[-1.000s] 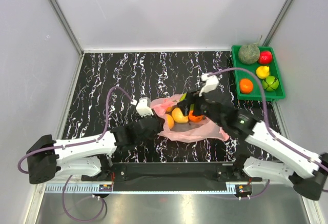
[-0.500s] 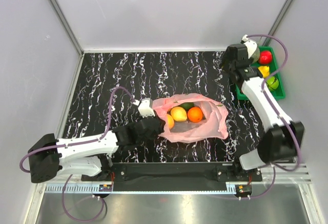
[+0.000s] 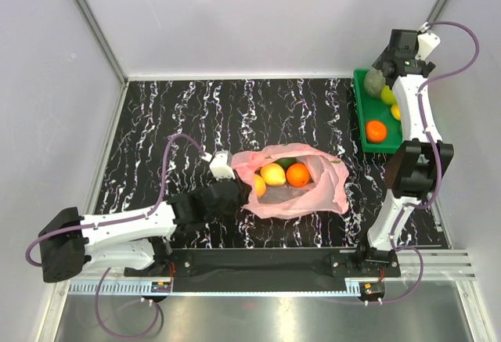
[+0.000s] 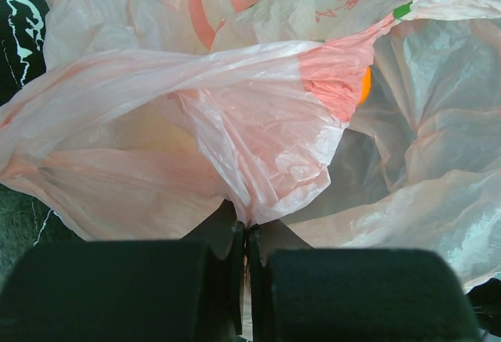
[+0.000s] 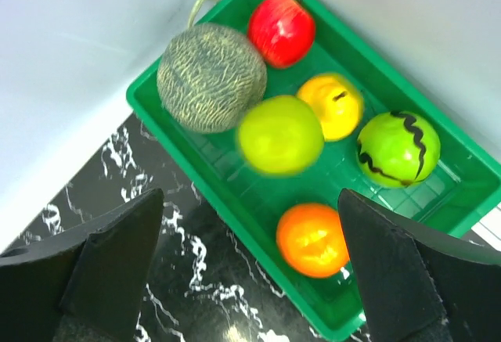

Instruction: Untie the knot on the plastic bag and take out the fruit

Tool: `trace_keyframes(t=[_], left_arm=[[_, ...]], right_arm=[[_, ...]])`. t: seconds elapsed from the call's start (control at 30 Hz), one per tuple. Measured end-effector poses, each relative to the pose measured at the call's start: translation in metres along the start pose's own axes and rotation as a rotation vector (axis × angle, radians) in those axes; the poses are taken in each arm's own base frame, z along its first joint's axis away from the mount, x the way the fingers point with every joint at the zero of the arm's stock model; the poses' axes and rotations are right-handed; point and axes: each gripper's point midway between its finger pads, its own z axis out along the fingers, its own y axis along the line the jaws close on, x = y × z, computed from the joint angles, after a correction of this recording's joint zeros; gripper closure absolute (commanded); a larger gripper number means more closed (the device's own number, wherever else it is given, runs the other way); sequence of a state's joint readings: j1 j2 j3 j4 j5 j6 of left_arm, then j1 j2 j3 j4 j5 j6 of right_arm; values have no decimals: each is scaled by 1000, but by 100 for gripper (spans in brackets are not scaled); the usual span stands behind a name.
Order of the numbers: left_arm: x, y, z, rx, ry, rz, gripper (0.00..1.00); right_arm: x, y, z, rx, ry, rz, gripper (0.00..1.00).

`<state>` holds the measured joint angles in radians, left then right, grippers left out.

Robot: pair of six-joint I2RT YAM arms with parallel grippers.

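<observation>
From above, the left gripper (image 3: pixel 239 189) is pinched onto the near-left edge of the plastic bag (image 3: pixel 325 189). The bag spreads away from the fingers with its mouth gaping. The fruit (image 3: pixel 272 174) inside lies just beyond the fingertips: a yellow one, an orange one (image 3: pixel 297 174) and a dark green one (image 3: pixel 287 161). The right gripper (image 3: pixel 399 56) hangs high over the green tray (image 3: pixel 362 148), well apart from the bag.

In the left wrist view, the left gripper (image 4: pixel 246 228) has both fingers pressed together on a gathered fold of pink film. The plastic bag (image 4: pixel 235 123) billows ahead of them, and an orange fruit (image 4: pixel 365 84) shows through up and to the right.

In the right wrist view, the right gripper (image 5: pixel 250 201) stands spread wide, gripping nothing. The green tray (image 5: pixel 227 174) lies below, between the fingers, with an orange fruit (image 5: pixel 312 239) nearest. Beyond it are a yellow fruit (image 5: pixel 329 106), a striped green fruit (image 5: pixel 398 148), a melon (image 5: pixel 211 77) and a red fruit (image 5: pixel 281 19). A plain green fruit (image 5: pixel 279 135) is blurred, so I cannot tell whether it rests in the tray.
</observation>
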<state>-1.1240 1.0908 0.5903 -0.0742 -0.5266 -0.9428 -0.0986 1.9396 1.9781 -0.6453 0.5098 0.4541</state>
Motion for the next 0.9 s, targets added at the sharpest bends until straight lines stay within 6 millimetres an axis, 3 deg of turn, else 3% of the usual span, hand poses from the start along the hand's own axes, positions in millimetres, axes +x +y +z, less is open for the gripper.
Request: trace_keyframes(t=[0.2, 0.3, 0.4, 0.5, 0.63, 0.73, 0.8, 0.9], left_arm=[[4, 4, 0, 0, 8, 4, 100], [6, 4, 1, 2, 10, 4, 100], [9, 6, 1, 7, 14, 3, 100], [13, 8, 2, 9, 18, 2, 100], [15, 9, 2, 15, 23, 1, 100], [13, 4, 3, 31, 19, -8, 100], [13, 3, 3, 35, 19, -9, 100], [14, 3, 4, 36, 20, -10, 100]], right_arm=[[18, -4, -24, -54, 55, -29, 0], [14, -6, -49, -109, 63, -30, 0], [14, 10, -83, -293, 84, -17, 0], [44, 26, -145, -558, 145, -32, 0], [108, 50, -274, -968, 233, -144, 0], [136, 40, -363, -1247, 252, -214, 0], [143, 23, -396, -1356, 244, -233, 2], [152, 8, -421, -1457, 237, -268, 3]])
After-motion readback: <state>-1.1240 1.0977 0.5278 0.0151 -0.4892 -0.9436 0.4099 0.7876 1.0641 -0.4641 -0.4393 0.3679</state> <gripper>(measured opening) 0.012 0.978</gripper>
